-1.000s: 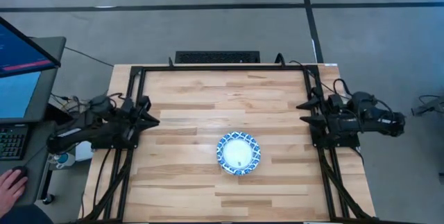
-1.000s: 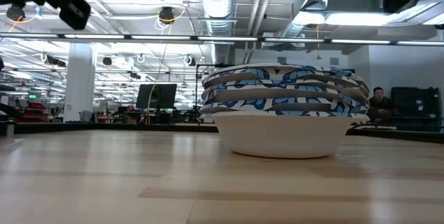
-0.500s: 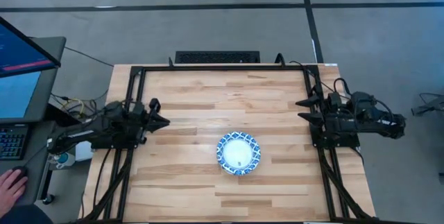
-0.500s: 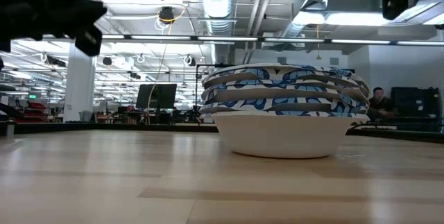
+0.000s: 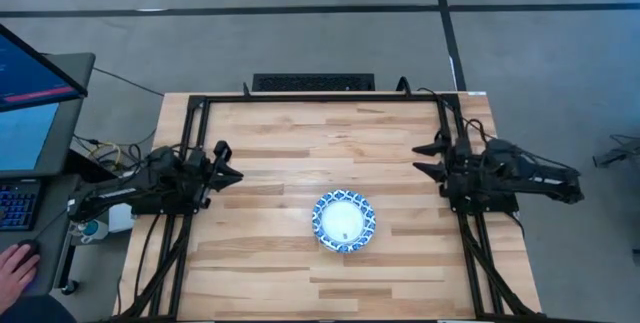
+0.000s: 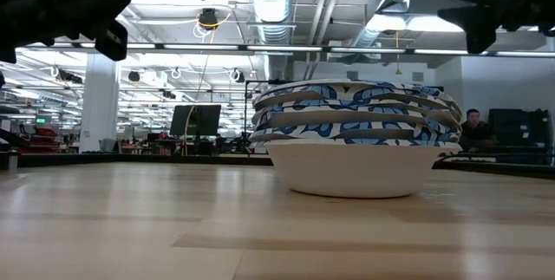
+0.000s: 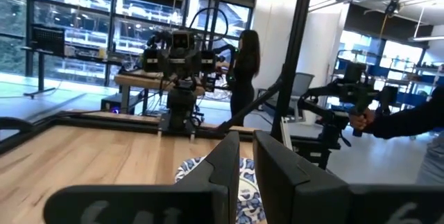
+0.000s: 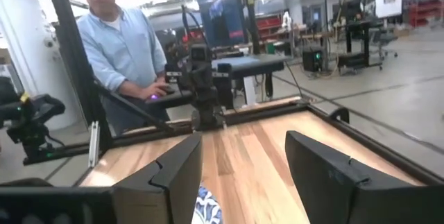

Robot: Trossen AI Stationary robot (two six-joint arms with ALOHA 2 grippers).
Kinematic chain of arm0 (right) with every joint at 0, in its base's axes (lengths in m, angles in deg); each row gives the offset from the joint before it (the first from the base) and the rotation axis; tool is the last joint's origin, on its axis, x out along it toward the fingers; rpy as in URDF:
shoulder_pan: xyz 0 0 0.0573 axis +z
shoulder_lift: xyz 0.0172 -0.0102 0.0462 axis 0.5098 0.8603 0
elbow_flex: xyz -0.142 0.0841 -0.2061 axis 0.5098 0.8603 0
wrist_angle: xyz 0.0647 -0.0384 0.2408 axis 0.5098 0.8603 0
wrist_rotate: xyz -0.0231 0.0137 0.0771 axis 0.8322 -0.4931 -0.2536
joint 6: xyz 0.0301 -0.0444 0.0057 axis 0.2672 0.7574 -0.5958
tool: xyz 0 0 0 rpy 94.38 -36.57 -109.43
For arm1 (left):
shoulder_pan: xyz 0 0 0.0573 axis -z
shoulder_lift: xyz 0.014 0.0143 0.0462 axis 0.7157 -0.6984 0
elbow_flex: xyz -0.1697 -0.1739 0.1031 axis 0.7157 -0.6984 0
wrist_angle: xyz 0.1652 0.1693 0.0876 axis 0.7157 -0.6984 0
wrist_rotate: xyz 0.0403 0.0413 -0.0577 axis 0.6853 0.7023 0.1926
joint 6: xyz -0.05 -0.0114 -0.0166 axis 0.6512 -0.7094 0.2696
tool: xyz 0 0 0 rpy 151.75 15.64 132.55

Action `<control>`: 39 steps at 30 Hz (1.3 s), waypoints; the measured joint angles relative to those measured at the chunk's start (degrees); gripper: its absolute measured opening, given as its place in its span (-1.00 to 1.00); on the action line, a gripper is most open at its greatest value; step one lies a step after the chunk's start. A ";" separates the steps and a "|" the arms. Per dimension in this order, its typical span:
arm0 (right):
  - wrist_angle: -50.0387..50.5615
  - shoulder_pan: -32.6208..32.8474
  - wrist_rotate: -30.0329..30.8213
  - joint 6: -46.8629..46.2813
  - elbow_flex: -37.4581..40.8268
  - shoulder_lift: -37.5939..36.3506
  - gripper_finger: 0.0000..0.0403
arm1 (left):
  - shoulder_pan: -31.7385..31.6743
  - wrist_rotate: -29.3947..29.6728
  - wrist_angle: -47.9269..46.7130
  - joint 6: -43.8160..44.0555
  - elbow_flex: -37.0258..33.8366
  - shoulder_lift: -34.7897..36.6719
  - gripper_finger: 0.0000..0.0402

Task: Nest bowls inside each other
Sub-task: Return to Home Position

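Observation:
The bowls (image 5: pixel 343 221) are nested in one stack near the table's middle, toward the near edge. In the low view the stack (image 6: pixel 355 137) shows several blue-and-white patterned rims one above another, and the bottom bowl's white base rests on the wood. My left gripper (image 5: pixel 236 174) hovers shut at the table's left side, pointing right, well clear of the stack. My right gripper (image 5: pixel 420 159) hovers open at the right side, pointing left, also apart from it. A bit of patterned rim (image 7: pixel 201 170) shows past the left fingers, and another (image 8: pixel 207 207) between the right fingers.
A black frame (image 5: pixel 320 97) runs around the wooden tabletop. Bare wood lies on all sides of the stack. A monitor (image 5: pixel 35 93) stands beyond the left edge, where a person's hand (image 5: pixel 14 268) rests; that person (image 8: pixel 118 50) shows in the right wrist view.
My left gripper has swung out from the left edge a little toward the table's middle. My right gripper has moved left, out over the table's right side, and dropped into the low view. The stack has stayed still.

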 joint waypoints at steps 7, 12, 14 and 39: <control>-4.14 0.00 -0.37 0.68 4.61 -0.02 0.13 | 0.00 -0.02 -0.06 0.46 0.00 0.00 -0.83; -5.18 0.16 -1.05 0.74 6.98 -0.03 0.13 | 0.00 -0.17 -0.06 0.57 -0.02 0.00 -0.83; -5.55 0.54 -2.99 0.72 8.44 -0.02 0.13 | 0.00 -1.31 -0.08 0.63 -0.02 0.00 -0.83; -9.32 5.04 -5.15 1.74 12.44 2.58 0.13 | 0.02 -4.49 -5.49 1.41 -0.04 0.00 -0.83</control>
